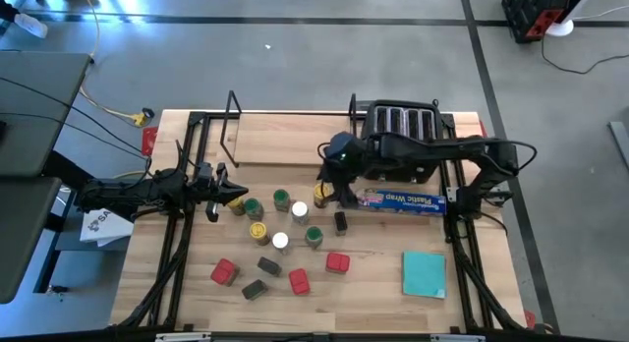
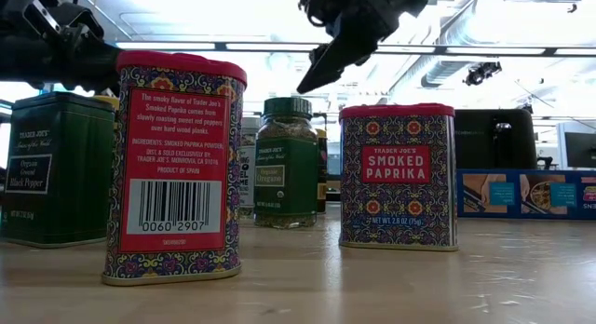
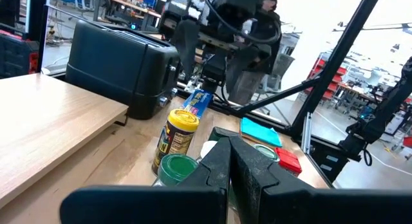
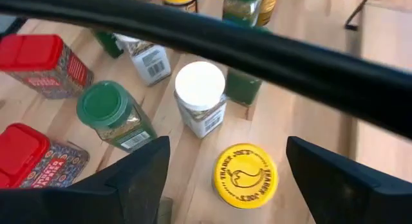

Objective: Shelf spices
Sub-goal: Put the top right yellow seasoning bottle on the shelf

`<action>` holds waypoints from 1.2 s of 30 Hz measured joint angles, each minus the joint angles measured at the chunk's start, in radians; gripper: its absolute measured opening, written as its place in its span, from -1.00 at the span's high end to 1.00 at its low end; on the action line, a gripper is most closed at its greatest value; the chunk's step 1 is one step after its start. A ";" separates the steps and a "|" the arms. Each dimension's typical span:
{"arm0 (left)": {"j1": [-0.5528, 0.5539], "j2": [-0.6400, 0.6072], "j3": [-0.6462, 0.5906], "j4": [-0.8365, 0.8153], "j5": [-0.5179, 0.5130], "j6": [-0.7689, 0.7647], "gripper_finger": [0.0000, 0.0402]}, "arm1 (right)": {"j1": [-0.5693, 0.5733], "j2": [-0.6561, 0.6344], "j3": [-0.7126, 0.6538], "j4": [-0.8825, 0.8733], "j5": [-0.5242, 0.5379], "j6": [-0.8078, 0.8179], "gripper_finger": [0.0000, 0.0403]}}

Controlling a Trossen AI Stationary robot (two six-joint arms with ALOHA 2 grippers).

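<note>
The wooden shelf (image 1: 285,138) lies along the worktop's far edge, beside the black toaster (image 1: 403,121), and carries no spices yet, so the task looks barely begun. The spices (image 1: 280,239) stand loose around the middle of the worktop (image 1: 373,283), jars nearer the shelf and red tins toward the near edge, apparently spread so each can be reached singly.

The right gripper (image 4: 225,166) hangs over a yellow-lidded jar (image 4: 245,174), its fingers wide apart on either side, probably lining up to pick it. The left gripper (image 3: 232,163) waits near the worktop's left edge, jaws together and empty.

The right wrist view alone shows the yellow lid centred between the fingers and a white-lidded jar (image 4: 200,89) just beside it. The low view alone reads the labels: smoked paprika tins (image 2: 399,175) and a dark green black pepper tin (image 2: 56,166).
</note>
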 joint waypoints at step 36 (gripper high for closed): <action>0.000 0.000 0.000 0.000 -0.004 -0.043 0.98 | 0.032 0.120 -0.048 0.071 0.164 -0.087 -0.53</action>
